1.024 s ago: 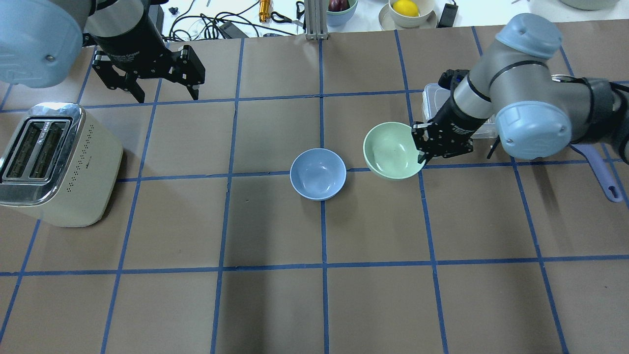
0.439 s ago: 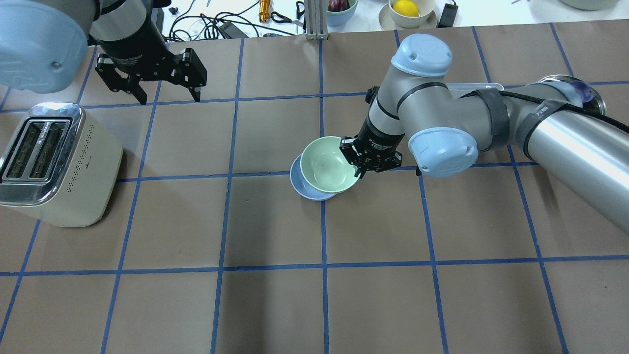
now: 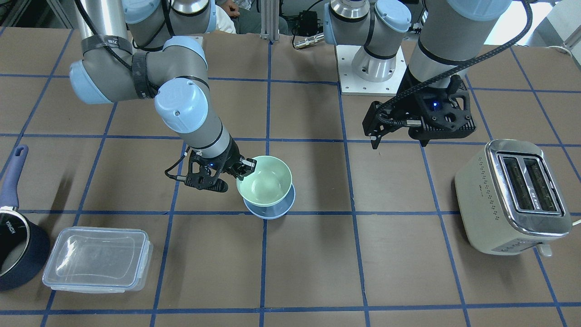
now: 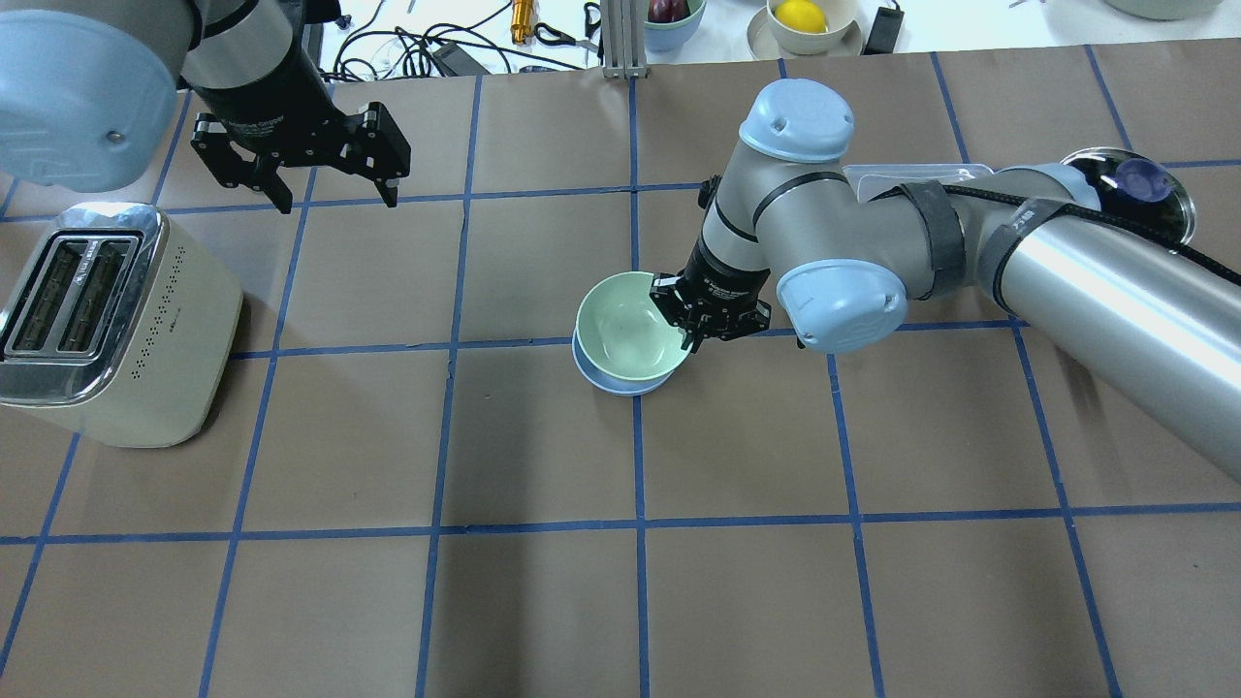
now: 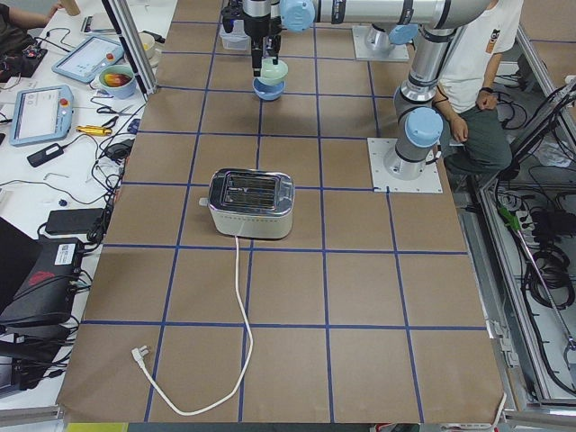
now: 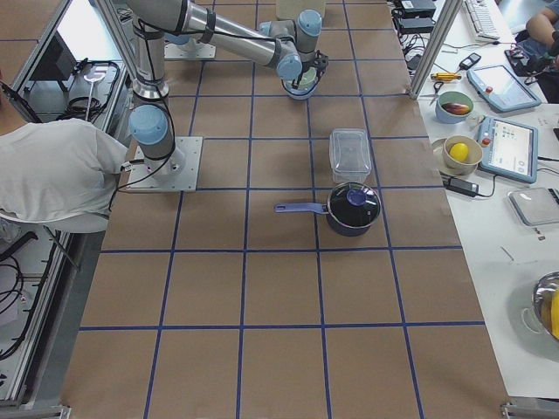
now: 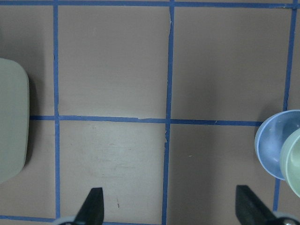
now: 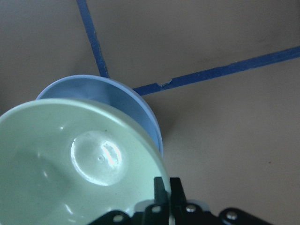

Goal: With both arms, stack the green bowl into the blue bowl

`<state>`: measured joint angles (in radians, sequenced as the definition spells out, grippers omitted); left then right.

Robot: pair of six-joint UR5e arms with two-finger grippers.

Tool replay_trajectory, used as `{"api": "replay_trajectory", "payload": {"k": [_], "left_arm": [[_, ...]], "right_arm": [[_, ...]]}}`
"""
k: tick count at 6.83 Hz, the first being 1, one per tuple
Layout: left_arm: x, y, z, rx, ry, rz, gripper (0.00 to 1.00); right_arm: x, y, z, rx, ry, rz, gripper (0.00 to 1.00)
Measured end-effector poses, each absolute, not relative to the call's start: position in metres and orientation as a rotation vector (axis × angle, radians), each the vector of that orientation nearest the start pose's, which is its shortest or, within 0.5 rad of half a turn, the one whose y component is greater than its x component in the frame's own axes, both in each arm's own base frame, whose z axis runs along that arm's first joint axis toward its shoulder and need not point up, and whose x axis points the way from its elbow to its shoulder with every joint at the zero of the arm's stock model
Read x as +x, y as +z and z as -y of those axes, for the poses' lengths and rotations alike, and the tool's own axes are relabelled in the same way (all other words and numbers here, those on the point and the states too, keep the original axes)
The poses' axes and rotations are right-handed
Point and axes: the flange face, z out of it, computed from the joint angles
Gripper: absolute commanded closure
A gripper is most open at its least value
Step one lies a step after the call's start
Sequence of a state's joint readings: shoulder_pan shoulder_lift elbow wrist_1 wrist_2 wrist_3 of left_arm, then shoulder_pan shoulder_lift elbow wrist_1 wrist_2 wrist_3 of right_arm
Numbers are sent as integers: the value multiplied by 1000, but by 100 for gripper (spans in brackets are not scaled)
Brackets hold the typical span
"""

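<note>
The right gripper (image 4: pixel 690 333) clamps a round mint-green plastic bowl (image 4: pixel 625 325) over a round pale-blue plastic bowl (image 4: pixel 620 388). The left gripper (image 4: pixel 339 202) gapes, far from it.

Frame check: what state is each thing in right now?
green bowl: upright, held by rim over the blue bowl
blue bowl: upright on table
right gripper: shut on green bowl
left gripper: open, empty
toaster: unplugged
saucepan: lid on
clear container: lid on

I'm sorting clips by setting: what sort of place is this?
Probably a robotics lab: a grey metal-tube right arm and left arm mounted on a brown paper-covered table taped into a blue grid, a blue-cased tablet on a white side bench, and a cream two-slot toaster as a prop.
</note>
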<state>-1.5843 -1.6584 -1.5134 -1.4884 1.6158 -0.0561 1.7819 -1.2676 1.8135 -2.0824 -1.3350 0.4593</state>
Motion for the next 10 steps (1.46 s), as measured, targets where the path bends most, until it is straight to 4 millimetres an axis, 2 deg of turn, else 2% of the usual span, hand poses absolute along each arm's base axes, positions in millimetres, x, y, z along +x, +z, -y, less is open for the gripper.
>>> {"api": "replay_trajectory", "payload": {"k": [1,2,4,5,6,7,10], "left_arm": [[-136,480,532,-67,-86,-3097,0],[-136,479,532,-70,-86,-3097,0],[-136,479,533,-73,-91,-3097,0],[-136,479,533,-71,-94,-3097,0],[-136,479,533,-70,-96,-3097,0],[-136,479,533,-69,-98,-3097,0],[-136,480,532,-74,-106,-3097,0]], "right_arm": [[271,257,517,368,159,-2902,27],[272,252,519,366,155,-2902,14],[271,254,520,364,140,-2910,13],[267,265,521,362,97,-2937,9],[261,291,522,359,38,-2980,9],[256,331,521,357,4,-3022,9],[253,466,509,331,72,-3086,10]]}}
